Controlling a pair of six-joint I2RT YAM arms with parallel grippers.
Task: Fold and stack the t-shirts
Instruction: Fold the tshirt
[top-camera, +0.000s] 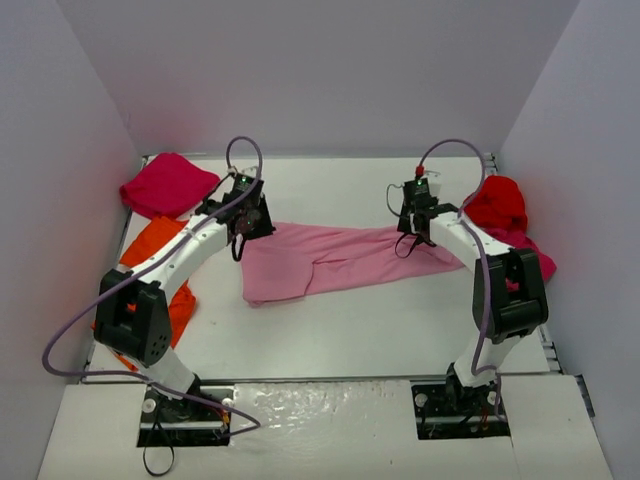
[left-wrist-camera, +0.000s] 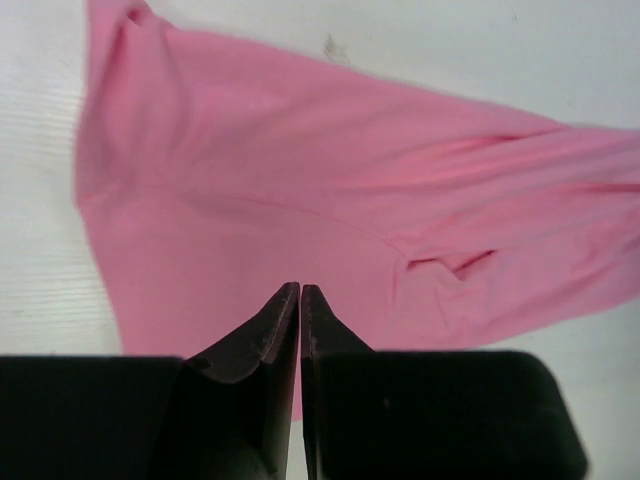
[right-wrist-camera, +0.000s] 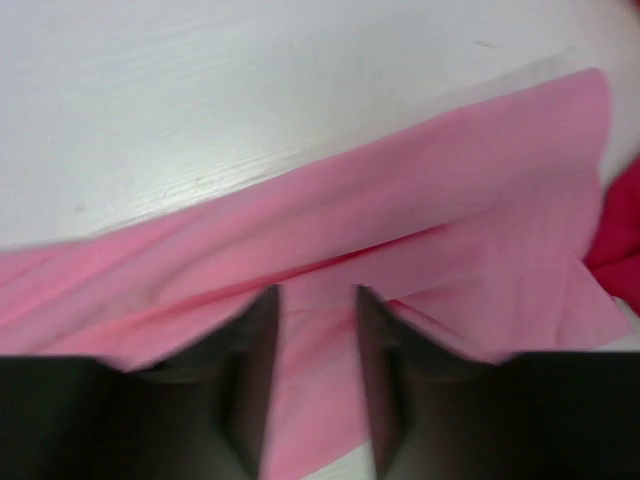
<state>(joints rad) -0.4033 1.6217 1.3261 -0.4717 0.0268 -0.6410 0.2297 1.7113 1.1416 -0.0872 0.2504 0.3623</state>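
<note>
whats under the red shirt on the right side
A magenta shirt pokes out from below the red shirt, toward the near side. How much of it lies underneath is covered by the red cloth.

High camera at the near edge overlooks the whole surface (top-camera: 350, 320); both wrist cameras look down close on the pink shirt (top-camera: 330, 260) all share

Left arm (top-camera: 185, 258) hides part of orange t-shirt (top-camera: 148, 245).

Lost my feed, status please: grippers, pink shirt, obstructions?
Left gripper shut, right gripper open. Pink shirt lying stretched between them. Red shirt beside its right end.
</note>
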